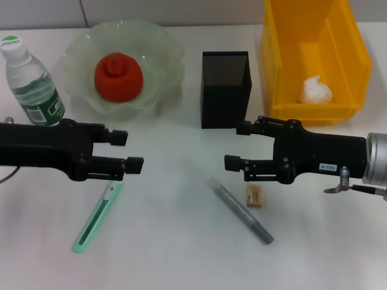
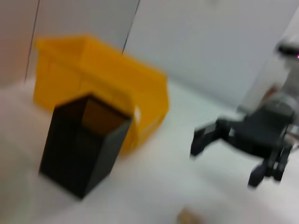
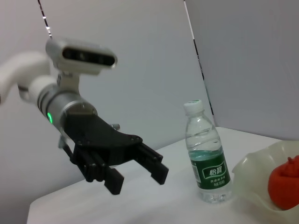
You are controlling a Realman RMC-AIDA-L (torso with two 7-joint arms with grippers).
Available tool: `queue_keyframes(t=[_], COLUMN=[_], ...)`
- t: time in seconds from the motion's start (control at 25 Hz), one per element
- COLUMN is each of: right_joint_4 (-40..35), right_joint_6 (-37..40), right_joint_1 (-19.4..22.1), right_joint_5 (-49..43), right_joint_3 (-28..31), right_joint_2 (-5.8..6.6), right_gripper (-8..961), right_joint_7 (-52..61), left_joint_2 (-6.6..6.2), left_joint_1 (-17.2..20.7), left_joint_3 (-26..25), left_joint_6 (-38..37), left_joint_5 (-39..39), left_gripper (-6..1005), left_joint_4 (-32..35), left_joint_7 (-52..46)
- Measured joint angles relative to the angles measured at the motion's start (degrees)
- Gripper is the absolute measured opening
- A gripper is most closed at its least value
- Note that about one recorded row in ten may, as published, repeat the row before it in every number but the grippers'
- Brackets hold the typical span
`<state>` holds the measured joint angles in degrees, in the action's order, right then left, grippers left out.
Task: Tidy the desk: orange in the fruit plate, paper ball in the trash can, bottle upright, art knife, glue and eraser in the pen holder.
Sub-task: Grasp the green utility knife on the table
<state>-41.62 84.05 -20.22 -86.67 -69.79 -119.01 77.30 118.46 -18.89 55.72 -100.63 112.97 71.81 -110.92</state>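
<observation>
Bright, even overhead light, soft shadows. Head view sharp. Left wrist view heavily motion-blurred; pen holder smeared, small tan object at bottom edge possibly eraser.

Both grippers, the left gripper and right gripper, are matte black with blocky two-finger tips; the right wrist has a silver cylinder, a small white label and a thin cable

We are seeing the orange sitting in the fruit plate, paper ball lying in the yellow trash can, bottle standing upright; art knife, glue and eraser are lying flat near the black pen holder.
</observation>
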Motion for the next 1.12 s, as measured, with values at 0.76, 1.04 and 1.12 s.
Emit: queue_keyframes(t=[0.76,1.04,1.12], right_joint_4=[1.55,1.94,2.42], right_joint_6=[-3.4,-4.29,-4.29], right_joint_1=[-1.07,-1.39,-1.69], right_joint_5=[0.0,0.0,0.0], right_joint_3=[0.0,-0.31,-0.26], right_joint_2=[0.0,-0.07,-0.08], right_gripper=[846,846,846], right_joint_7=[-0.05,-0.1,-0.1], left_joint_2=[0.62,0.63,0.64], left_joint_1=[-10.01,-11.13,-11.46], left_joint_3=[32.0,33.31,33.37], left_joint_6=[2.59,6.85,8.1], left_joint_5=[33.11,34.38,34.91], left_gripper=[687,661,654], left_joint_4=[18.3,12.18,10.16], left_joint_7=[-41.34,-42.18,-42.21])
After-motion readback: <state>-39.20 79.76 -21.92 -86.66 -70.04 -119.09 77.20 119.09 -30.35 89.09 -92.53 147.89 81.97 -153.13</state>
